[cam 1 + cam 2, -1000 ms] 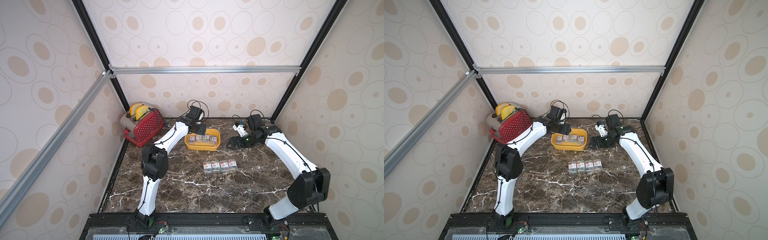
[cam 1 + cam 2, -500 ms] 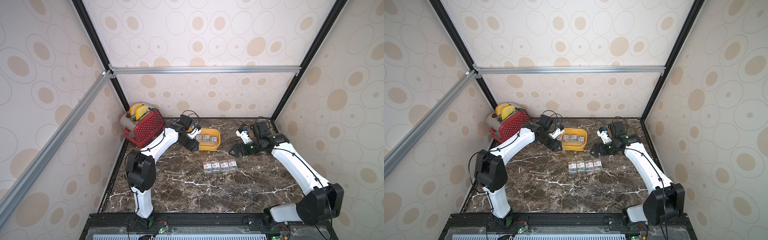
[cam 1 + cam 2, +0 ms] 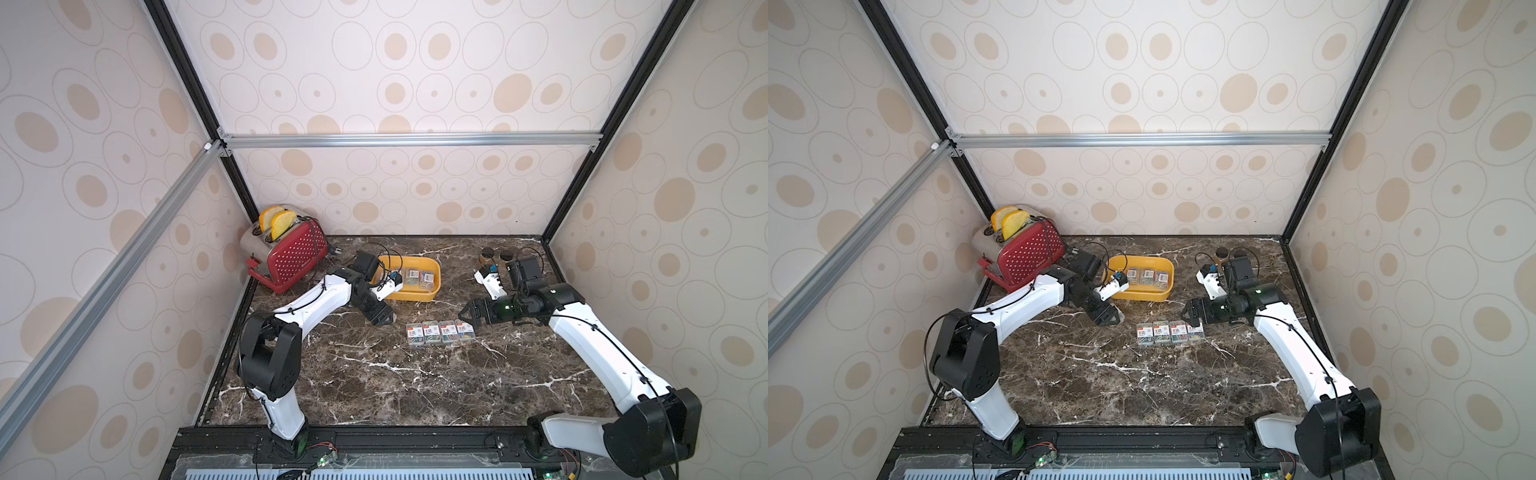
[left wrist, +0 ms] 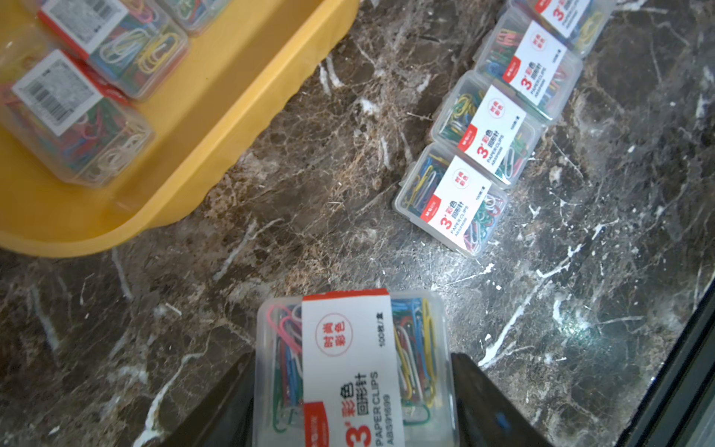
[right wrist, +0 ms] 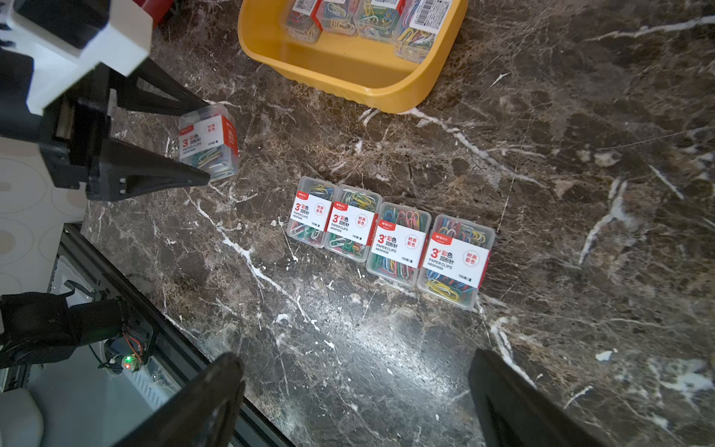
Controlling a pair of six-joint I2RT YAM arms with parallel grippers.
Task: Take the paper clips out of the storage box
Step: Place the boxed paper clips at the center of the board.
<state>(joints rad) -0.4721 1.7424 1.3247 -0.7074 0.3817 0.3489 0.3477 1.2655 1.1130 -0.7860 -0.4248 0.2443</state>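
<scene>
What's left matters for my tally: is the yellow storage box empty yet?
Not empty: the storage box holds at least three clip boxes, seen in both top views and the right wrist view.

The left gripper (image 3: 380, 318) came away from over the storage box (image 3: 415, 297) and swung out above the desk (image 3: 415, 386), just in front of the box's left end, with a clip box (image 4: 348, 367) clamped between its fingers. Its elbow swung out toward the left wall. The right gripper (image 3: 468, 318), jaws wide, drew back from beside the storage box to the right end of the row of four clip boxes (image 3: 430, 332), its elbow swinging rightward.
</scene>
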